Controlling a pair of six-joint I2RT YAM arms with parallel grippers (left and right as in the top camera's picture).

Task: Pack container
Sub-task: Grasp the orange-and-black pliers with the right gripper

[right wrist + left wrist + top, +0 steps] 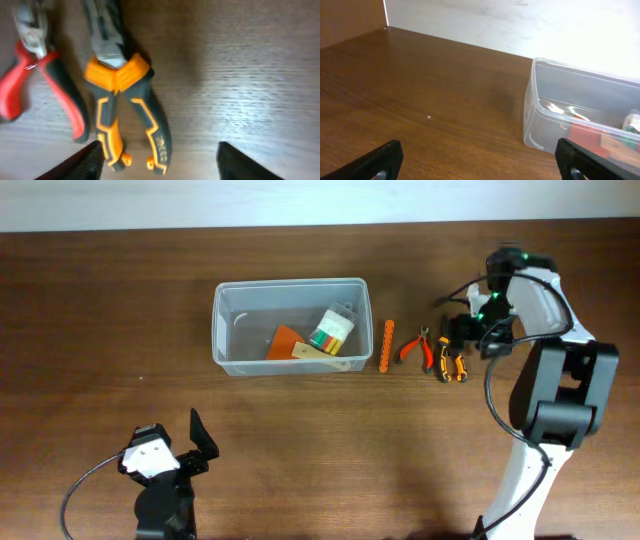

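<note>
A clear plastic container (222, 330) stands at the table's middle and holds an orange piece (283, 342) and a packet of coloured items (333, 330). It also shows in the left wrist view (540, 125). To its right lie an orange stick (388, 345), red-handled pliers (413, 347) and orange-and-black pliers (451, 362). My right gripper (478, 338) is open, just above the orange-and-black pliers (125, 100), with the red pliers (35, 75) to the side. My left gripper (185, 450) is open and empty near the front left; its jaws also show in the left wrist view (480, 162).
A white wall edge (520, 25) runs along the back of the table. The right arm's cable (490, 395) loops over the table beside its base.
</note>
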